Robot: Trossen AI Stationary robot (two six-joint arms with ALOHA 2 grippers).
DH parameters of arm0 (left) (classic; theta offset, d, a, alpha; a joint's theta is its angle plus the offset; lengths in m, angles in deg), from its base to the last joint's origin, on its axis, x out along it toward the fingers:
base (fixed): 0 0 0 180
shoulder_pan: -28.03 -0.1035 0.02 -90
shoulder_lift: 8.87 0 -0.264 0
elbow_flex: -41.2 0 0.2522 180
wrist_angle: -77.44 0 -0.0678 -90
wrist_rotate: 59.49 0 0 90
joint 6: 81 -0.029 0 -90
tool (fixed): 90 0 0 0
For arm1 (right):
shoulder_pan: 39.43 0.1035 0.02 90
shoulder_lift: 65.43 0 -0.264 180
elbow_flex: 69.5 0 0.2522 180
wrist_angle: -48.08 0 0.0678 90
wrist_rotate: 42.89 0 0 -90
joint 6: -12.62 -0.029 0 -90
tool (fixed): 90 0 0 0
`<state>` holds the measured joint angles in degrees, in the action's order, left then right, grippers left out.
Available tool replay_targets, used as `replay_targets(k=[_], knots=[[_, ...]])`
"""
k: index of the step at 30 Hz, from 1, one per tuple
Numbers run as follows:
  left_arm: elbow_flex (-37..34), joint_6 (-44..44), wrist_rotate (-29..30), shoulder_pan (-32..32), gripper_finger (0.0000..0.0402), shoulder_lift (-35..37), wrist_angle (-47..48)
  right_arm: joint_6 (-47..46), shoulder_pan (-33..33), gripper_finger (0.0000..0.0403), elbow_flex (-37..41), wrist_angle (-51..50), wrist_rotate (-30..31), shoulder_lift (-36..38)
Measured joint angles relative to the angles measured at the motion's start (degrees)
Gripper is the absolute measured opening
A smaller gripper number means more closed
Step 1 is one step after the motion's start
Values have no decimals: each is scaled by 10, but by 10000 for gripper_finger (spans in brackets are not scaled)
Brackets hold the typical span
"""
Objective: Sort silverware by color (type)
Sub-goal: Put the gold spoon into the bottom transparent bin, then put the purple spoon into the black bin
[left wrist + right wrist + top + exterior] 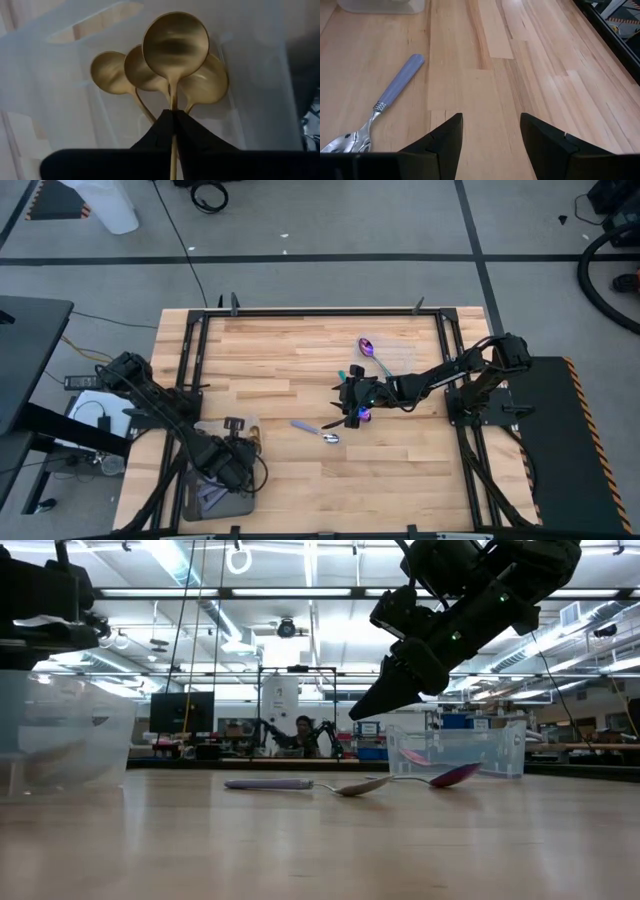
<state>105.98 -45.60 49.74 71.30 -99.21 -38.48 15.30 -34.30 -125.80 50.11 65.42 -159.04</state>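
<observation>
Pinching a gold spoon (175, 47) by its handle, the left gripper (173, 116) is held over a clear container (225, 490) at the table's near-left edge. The right gripper (491, 131) is spread wide above bare wood, beside a lavender-handled spoon (390, 95).

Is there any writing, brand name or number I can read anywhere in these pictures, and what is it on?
No text can be read in any view.
The gold spoons and the lavender-handled spoon show no marks.
The clear plastic container shows no label.
Any signs in the room behind the table are too small and blurred to read.
</observation>
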Motion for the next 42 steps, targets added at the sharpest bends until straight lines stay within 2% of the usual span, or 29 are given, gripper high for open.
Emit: replay_targets(k=[6,11,22,29,42], knots=[[0,25,-2,-9,76,0,2,0,0,208,0,0,0,0],[32,39,-30,-34,115,0,39,0,0,208,0,0,-4,0],[119,25,-30,-107,116,0,143,-15,0,208,0,0,-17,0],[163,3,6,-149,116,0,142,-27,7,208,0,-6,-20,0],[170,-119,33,-195,116,0,-4,-57,34,208,0,-32,-16,0]])
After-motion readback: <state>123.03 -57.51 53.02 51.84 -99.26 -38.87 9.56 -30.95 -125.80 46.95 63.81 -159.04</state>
